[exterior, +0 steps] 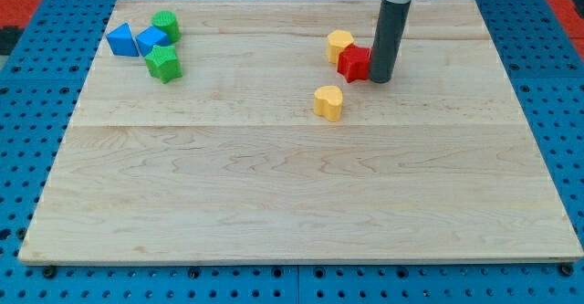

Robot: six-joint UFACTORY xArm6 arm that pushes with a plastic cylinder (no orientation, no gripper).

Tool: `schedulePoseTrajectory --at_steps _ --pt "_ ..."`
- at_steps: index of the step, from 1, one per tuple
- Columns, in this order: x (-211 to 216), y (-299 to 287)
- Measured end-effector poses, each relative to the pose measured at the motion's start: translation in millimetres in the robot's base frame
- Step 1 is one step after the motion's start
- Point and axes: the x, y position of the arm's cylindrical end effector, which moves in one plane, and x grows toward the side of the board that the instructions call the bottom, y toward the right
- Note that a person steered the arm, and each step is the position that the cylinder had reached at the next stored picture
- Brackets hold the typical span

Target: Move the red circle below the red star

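A red block lies in the upper right part of the board, and its shape is partly hidden by the rod, but its points show it is a star. My tip rests on the board touching the red block's right side. A yellow block touches the red block at its upper left. A yellow heart-shaped block lies a little below and left of the red block. No second red block shows.
At the upper left, a blue triangular block, a blue cube, a green round block and a green star cluster together. The wooden board sits on a blue pegboard surface.
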Motion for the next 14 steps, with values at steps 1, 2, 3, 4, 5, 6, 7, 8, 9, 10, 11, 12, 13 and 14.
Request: schedulePoseTrajectory --at_steps 1,2,3,4,5,6,7,8,9,10,11,12,13,14 --pt "4 -40" --pt "11 -4" --pt "31 47" --pt "-38 62" --pt "-74 54" --pt "-26 -11" --pt "2 9" --pt "11 116" --pt "34 105" --pt "32 30" --pt "62 41" --pt "79 4" --pt "29 -2" --pt "63 33"
